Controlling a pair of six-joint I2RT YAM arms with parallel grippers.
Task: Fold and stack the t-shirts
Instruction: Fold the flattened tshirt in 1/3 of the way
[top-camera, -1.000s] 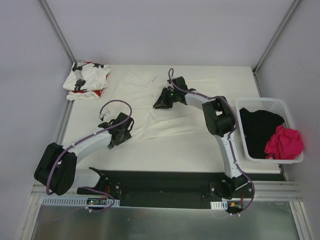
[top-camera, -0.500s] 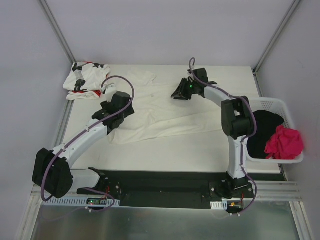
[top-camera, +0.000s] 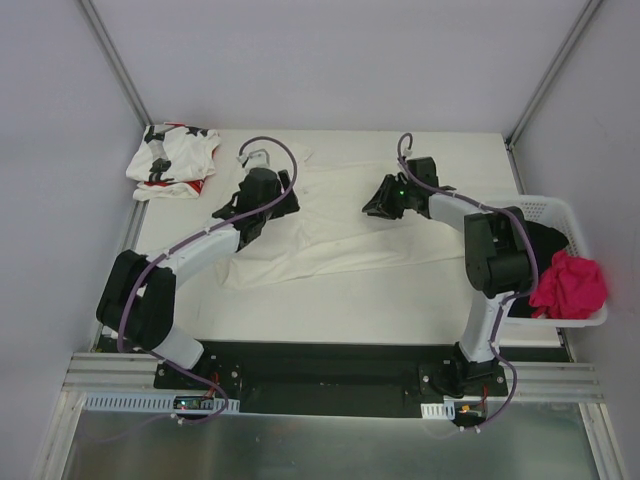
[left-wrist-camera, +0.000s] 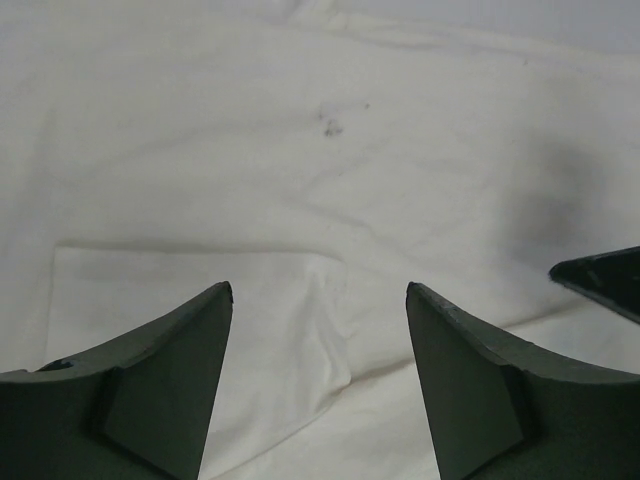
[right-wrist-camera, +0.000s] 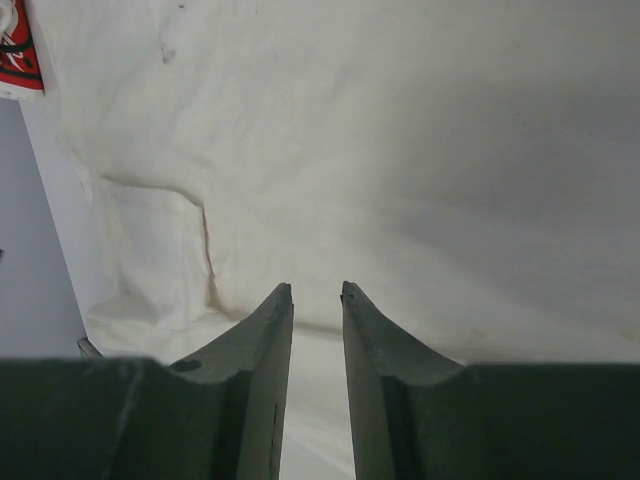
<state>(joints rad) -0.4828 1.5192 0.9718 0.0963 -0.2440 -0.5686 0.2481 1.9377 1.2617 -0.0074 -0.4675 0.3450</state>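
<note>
Two shirts are lying on the bench (top-camera: 400, 290): starred shirt (top-camera: 172, 160) upper left, limp cream shirt (top-camera: 330, 225) centre. Left end effector (left-wrist-camera: 318, 290) is gaping empty, right end effector (right-wrist-camera: 314, 290) barely parted, empty; pinching hems seems best.

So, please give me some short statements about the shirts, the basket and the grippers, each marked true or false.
The large plain cream-white t-shirt lies spread out on the table. True.
The left gripper is shut on that shirt. False: its jaws stand wide open with nothing between them.
The white perforated plastic basket holds black cloth and pink cloth. True.
The white shirt with black stars and red marks lies in the basket. False: it lies at the table's far left corner.
The right gripper has its jaws narrowly apart, holding nothing. True.
</note>
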